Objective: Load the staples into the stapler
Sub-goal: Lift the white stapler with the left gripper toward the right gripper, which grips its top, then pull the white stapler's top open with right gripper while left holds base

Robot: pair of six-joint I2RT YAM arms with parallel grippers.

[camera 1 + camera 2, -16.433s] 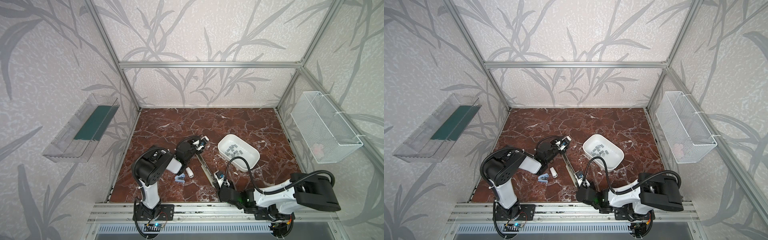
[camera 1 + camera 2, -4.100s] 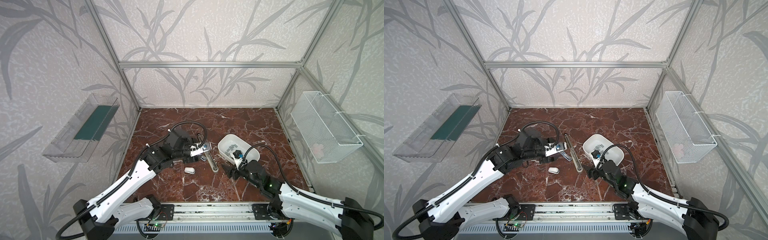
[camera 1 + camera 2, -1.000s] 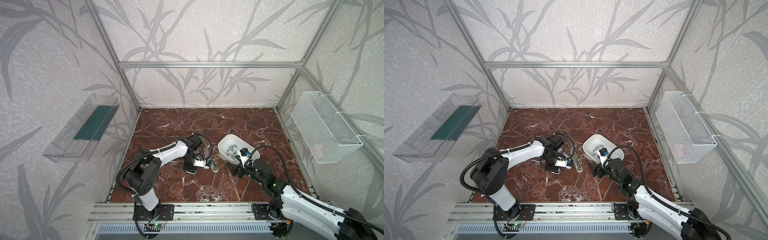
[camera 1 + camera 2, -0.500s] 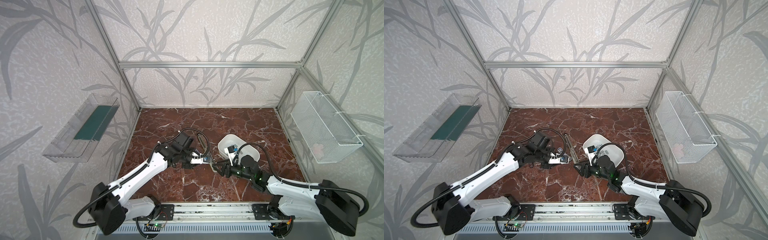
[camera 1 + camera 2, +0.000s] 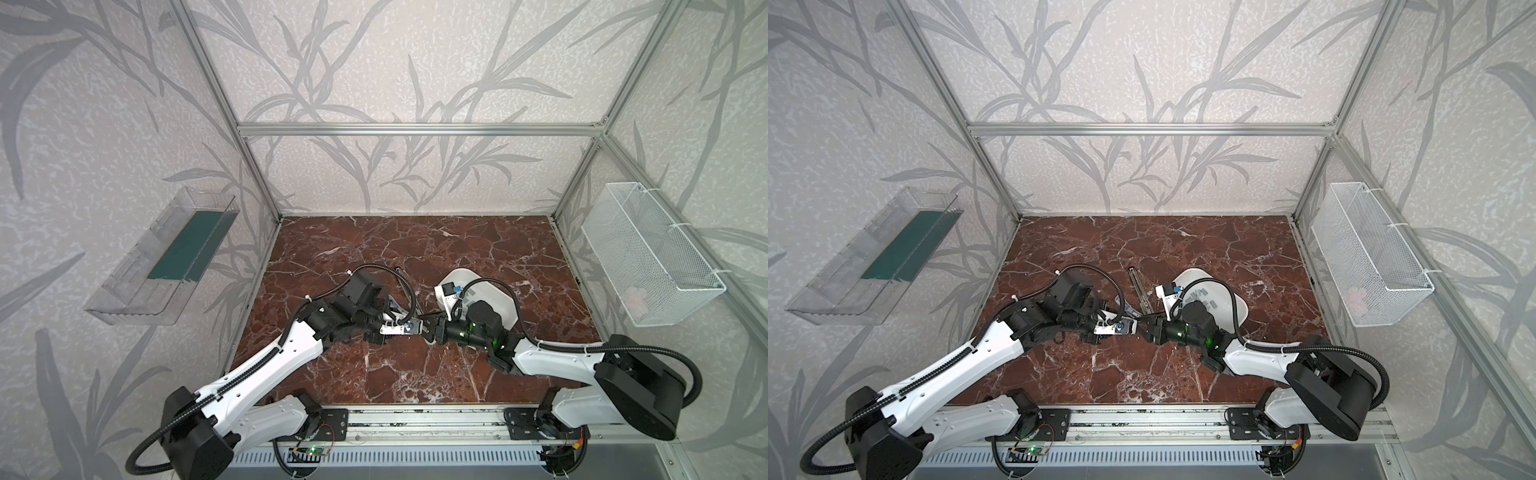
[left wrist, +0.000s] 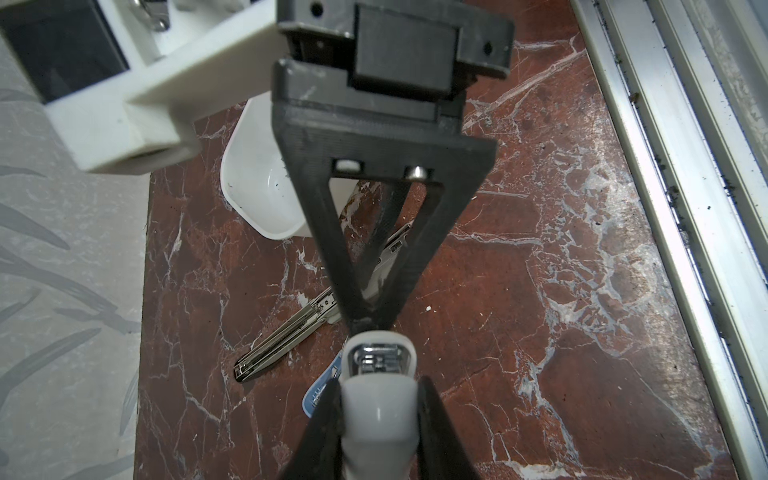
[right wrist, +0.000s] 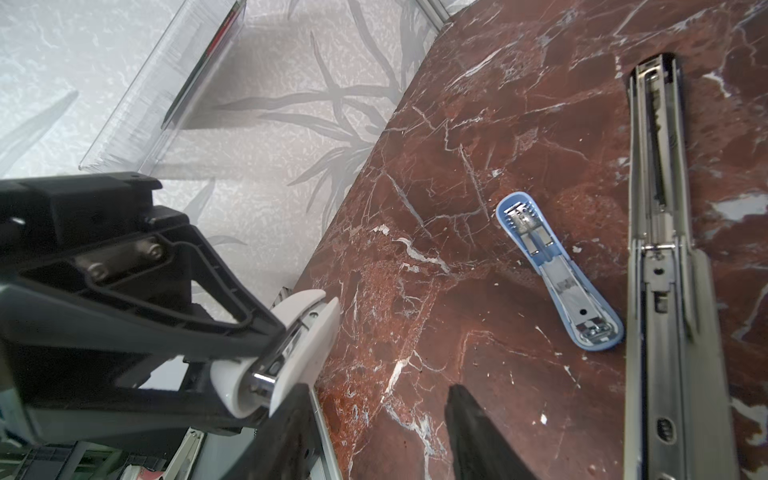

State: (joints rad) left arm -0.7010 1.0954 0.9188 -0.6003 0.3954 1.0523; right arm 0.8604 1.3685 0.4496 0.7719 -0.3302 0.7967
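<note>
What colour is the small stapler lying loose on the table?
The stapler is light blue, metal inside; clearest in the right wrist view.

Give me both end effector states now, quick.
Left end effector: closed, holding the white stapler.
Right end effector: open, nothing between its fingers.
</note>
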